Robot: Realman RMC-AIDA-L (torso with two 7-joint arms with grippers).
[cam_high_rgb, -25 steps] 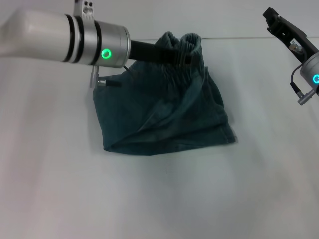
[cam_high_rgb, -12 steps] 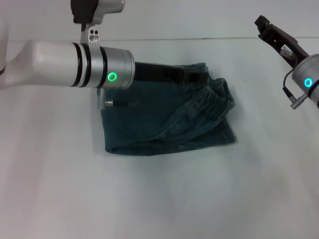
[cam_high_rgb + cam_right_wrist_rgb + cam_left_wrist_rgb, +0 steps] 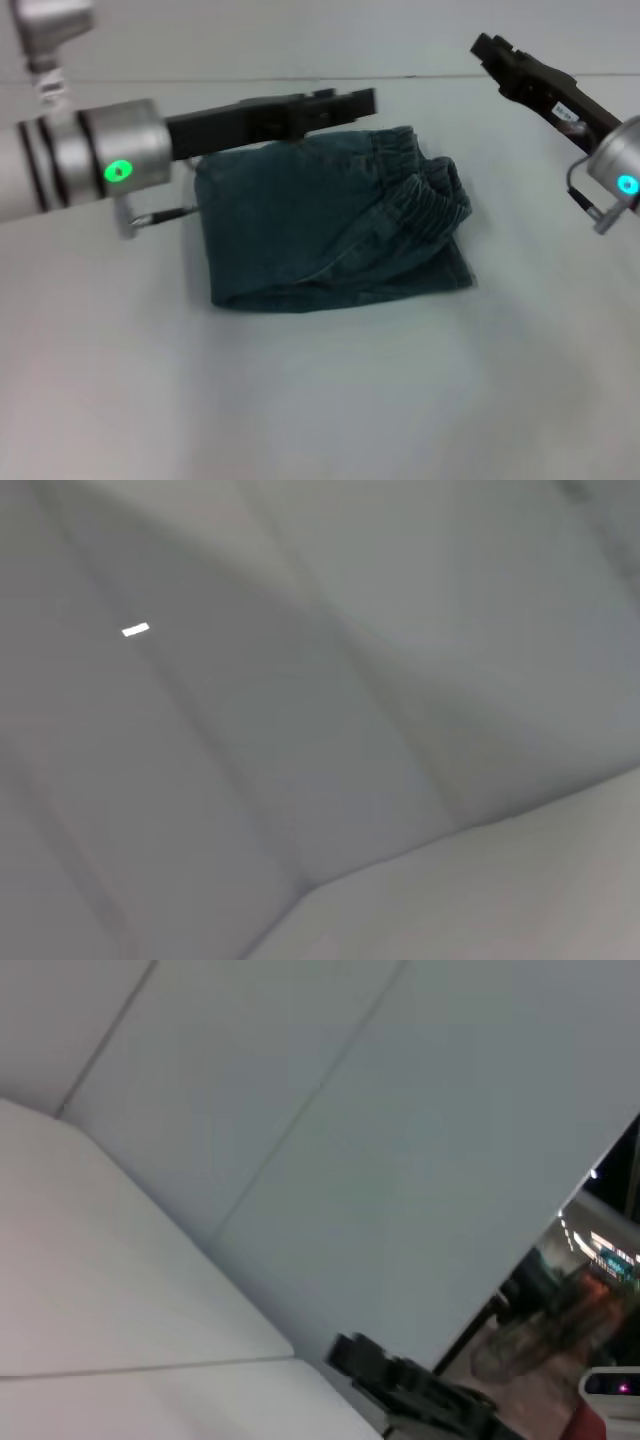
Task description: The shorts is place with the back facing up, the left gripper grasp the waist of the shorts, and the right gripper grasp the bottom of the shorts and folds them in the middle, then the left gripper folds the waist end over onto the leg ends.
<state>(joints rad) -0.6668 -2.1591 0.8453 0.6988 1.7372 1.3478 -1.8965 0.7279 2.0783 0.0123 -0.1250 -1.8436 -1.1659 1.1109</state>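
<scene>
One pair of shorts (image 3: 335,225) is lying folded; two grippers are hovering: left gripper (image 3: 362,100) above it, partly open and empty, right gripper (image 3: 485,47) beside it, state unclear.

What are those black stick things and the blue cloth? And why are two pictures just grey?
It's a robot with two arms. The big picture comes from a camera on its head, looking down at a white table. The blue-green cloth is a pair of small denim shorts, lying folded on the table. The crinkly stretchy part, the waist, lies on top of the folded shorts, toward the robot's right.

The black sticks are its hands, called grippers. The left gripper hangs just above the far edge of the shorts and holds nothing. The right gripper is up in the air off to the side, also empty.

The two grey pictures come from little cameras on the robot's wrists. They are pointing away at walls right now, so they show no shorts. One catches the other arm's gripper far off.
</scene>
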